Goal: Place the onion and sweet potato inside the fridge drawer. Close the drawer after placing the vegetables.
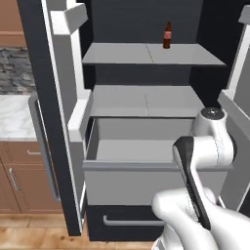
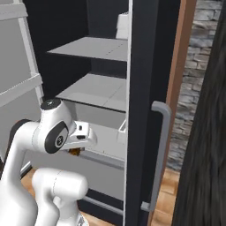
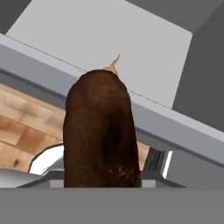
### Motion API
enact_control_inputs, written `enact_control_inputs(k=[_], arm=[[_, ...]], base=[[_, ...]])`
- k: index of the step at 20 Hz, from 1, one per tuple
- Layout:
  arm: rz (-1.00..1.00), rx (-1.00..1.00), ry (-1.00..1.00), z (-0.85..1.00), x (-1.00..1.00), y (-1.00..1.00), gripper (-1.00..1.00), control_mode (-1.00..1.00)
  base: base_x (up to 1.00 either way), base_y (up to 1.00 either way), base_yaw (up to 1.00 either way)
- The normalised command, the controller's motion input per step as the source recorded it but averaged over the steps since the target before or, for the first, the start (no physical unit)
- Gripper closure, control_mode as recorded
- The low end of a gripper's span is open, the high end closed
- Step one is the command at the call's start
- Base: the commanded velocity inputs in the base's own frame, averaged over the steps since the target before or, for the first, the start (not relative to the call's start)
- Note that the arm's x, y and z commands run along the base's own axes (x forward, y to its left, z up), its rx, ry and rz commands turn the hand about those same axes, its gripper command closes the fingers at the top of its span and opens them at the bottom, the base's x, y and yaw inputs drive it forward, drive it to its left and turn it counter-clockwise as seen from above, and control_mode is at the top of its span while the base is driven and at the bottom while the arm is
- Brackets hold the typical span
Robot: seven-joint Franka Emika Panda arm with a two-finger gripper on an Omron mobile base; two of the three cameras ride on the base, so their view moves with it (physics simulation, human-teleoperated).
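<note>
One vegetable, the sweet potato (image 3: 101, 131), is being held in clenched jaws just outside the open fridge drawer (image 1: 132, 180); it should be carried over the front wall before being released.

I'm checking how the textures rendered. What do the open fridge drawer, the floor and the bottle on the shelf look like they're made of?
Drawer: looks like matte light-grey plastic, flat and even, with no grain or shine.
Floor: looks like wood planks, tan with visible grain and plank seams.
Bottle: probably brown glass, dark and narrow-necked with a red label, but too small to be sure.
</note>
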Motion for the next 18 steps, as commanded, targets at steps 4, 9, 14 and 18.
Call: enact_control_inputs(k=[4,9,14,18], arm=[[0.00,0.00,0.00,0.00,0.00,0.00,1.00,1.00],[0.00,0.00,0.00,0.00,0.00,0.00,1.00,1.00],[0.00,0.00,0.00,0.00,0.00,0.00,1.00,1.00],[0.00,0.02,0.01,0.00,0.21,-0.11,1.00,-1.00]], base=[[0.33,-0.26,0.09],[0.25,-0.26,0.07],[0.02,-0.11,0.00],[0.00,-0.03,0.00]])
